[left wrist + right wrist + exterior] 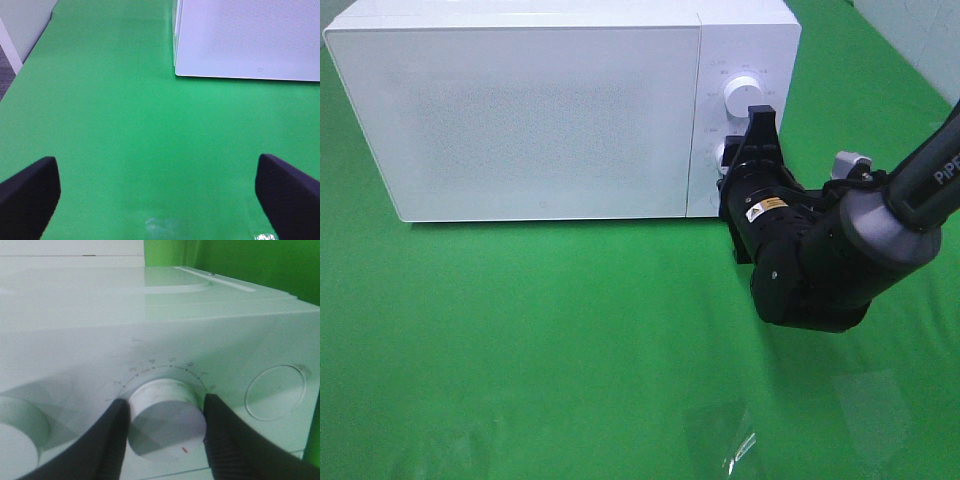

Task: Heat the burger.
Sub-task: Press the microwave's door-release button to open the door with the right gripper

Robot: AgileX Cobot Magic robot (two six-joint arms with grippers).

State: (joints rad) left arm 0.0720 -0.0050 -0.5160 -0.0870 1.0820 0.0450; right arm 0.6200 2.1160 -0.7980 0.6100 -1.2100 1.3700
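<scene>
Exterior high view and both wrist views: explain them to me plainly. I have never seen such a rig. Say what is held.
This is a robot with two arms, each ending in a two-fingered gripper. The high camera looks down on a green cloth with a white microwave, door shut. The right wrist camera shows the right gripper closed on the microwave's lower numbered dial. The left wrist camera shows the left gripper open above the cloth, holding nothing. No burger shows anywhere.
</scene>
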